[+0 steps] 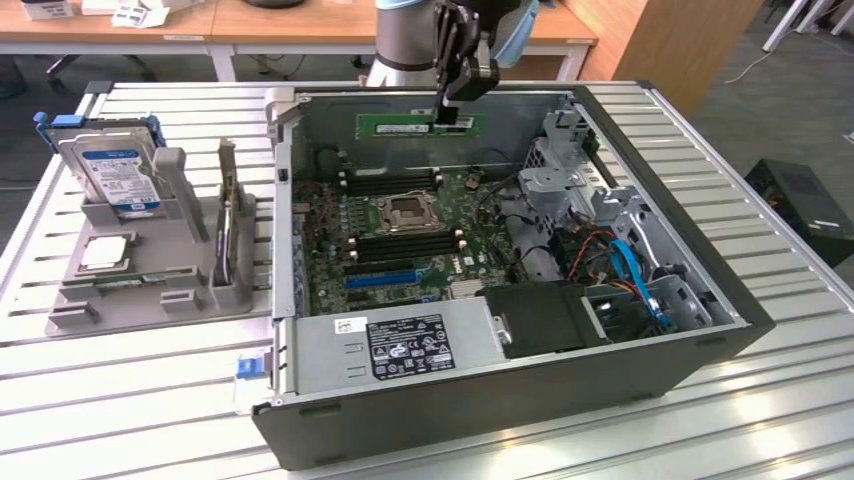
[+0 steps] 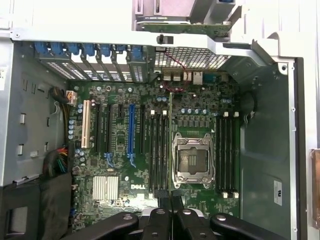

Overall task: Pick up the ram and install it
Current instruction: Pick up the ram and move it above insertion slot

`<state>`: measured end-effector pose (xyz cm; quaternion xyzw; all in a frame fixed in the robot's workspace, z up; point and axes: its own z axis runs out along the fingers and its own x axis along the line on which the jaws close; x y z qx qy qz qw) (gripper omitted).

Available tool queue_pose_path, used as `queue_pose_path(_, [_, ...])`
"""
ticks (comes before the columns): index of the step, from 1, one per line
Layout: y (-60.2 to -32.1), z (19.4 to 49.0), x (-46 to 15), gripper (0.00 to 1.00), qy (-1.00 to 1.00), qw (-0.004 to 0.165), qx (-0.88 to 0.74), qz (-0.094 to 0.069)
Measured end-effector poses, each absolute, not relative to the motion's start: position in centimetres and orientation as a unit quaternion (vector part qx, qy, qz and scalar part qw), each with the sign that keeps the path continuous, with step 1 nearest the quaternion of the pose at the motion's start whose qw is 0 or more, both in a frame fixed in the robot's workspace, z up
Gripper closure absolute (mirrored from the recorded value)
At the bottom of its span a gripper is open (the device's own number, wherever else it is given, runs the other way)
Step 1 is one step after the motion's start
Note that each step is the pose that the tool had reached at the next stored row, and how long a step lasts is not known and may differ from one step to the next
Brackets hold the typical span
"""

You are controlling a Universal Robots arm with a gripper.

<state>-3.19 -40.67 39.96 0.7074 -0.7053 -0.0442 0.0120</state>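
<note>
— Where was the ram?

— The ram (image 1: 416,126) hung in the air over the open case (image 1: 667,345), above the middle of the board (image 1: 400,262). It lay level on its long edge, clear of the board.

— And the gripper?

— The gripper (image 1: 454,120) held it from above. Its fingers (image 2: 159,222) were pressed in on the stick, pinching it near the end toward the exterior view's right.

— What lay beneath it?

— In the wrist view the stick ran edge-on between the socket (image 2: 193,161) and a bank of black slots (image 2: 159,150).

— Was anything outside the case?

— A grey holder (image 1: 80,312) stood by the table's (image 1: 147,410) edge on the exterior view's left, with a hard drive (image 1: 118,172) upright in it.
</note>
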Motion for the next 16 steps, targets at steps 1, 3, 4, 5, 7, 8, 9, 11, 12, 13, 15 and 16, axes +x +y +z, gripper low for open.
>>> queue_pose_path(1, [-40.61, 39.96, -3.18, 0.88, -0.705, 0.012, 0.707, -0.044])
queue_pose_path(3, [-40.53, 39.96, -3.18, 0.88, -0.705, 0.012, 0.707, -0.044])
queue_pose_path(4, [-40.52, 39.97, -3.18, 0.88, -0.705, 0.012, 0.707, -0.044])
queue_pose_path(5, [-40.52, 39.97, -3.18, 0.88, -0.705, 0.012, 0.707, -0.044])
queue_pose_path(7, [-40.52, 39.96, -3.19, 0.88, -0.705, 0.012, 0.707, -0.044])
queue_pose_path(8, [-40.52, 39.96, -3.19, 0.88, -0.705, 0.012, 0.707, -0.044])
queue_pose_path(9, [-40.51, 39.93, -3.19, 0.88, -0.705, 0.012, 0.707, -0.044])
queue_pose_path(11, [-40.51, 39.82, -3.18, 0.88, -0.705, 0.012, 0.707, -0.044])
queue_pose_path(12, [-40.52, 39.72, -3.19, 0.88, -0.705, 0.012, 0.707, -0.044])
queue_pose_path(13, [-40.52, 39.59, -3.19, 0.88, -0.705, 0.012, 0.707, -0.044])
queue_pose_path(15, [-40.53, 39.38, -3.19, 0.88, -0.705, 0.012, 0.707, -0.044])
queue_pose_path(16, [-40.53, 39.27, -3.19, 0.88, -0.705, 0.012, 0.707, -0.044])
